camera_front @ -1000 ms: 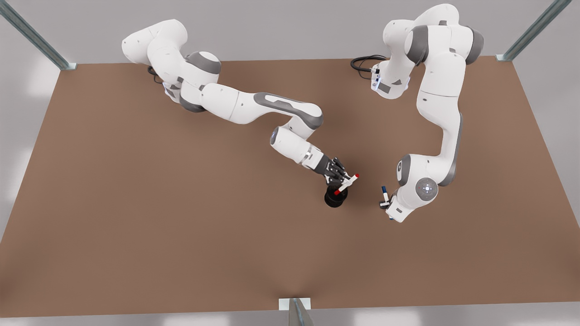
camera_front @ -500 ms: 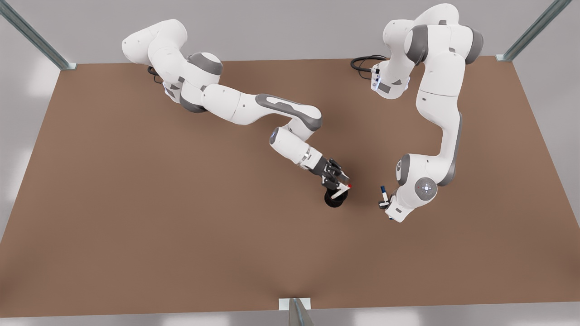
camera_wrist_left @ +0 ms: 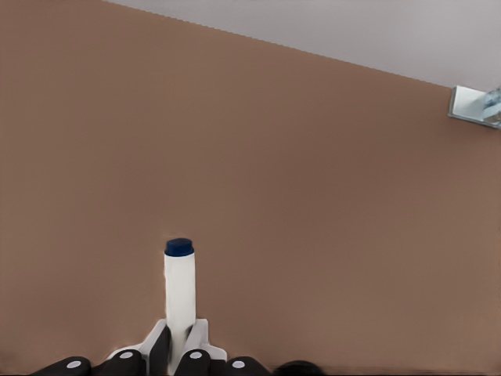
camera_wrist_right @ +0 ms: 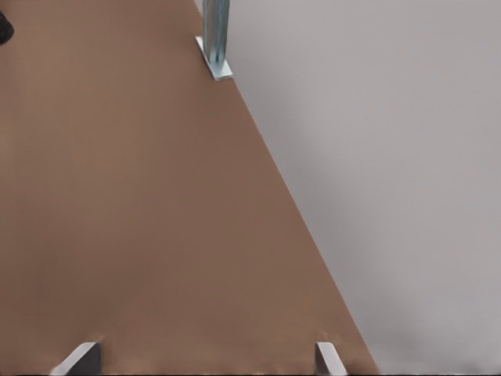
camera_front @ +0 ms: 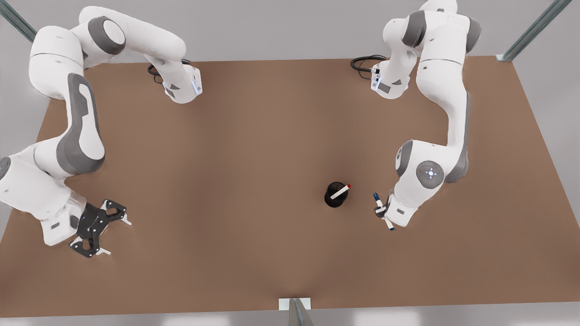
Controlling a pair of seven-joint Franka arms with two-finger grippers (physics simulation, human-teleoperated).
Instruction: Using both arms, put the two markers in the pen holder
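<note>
The black pen holder [camera_front: 335,195] stands right of the table's middle in the front view. The red-capped marker [camera_front: 340,191] leans inside it, red end up. Just to the front view's right of the holder, my left gripper [camera_front: 382,211] is shut on the blue-capped marker [camera_front: 379,207]. The left wrist view shows that blue marker [camera_wrist_left: 179,294] sticking out from between the fingers of the left gripper [camera_wrist_left: 179,352]. My right gripper [camera_front: 108,235] is open and holds nothing, high over the table at the front view's far left. Its spread fingertips [camera_wrist_right: 82,359] appear in the right wrist view.
Metal frame posts [camera_front: 530,31] rise at the table's back corners, and a bracket [camera_front: 294,305] sits at the middle of the front edge. A black cable [camera_front: 362,61] loops at the base of the left arm. The right wrist view shows the table edge and a post [camera_wrist_right: 215,35].
The right gripper let go of the red marker, which now leans in the holder. That arm swung far back to the front view's left. The left gripper moved slightly with the blue marker.
</note>
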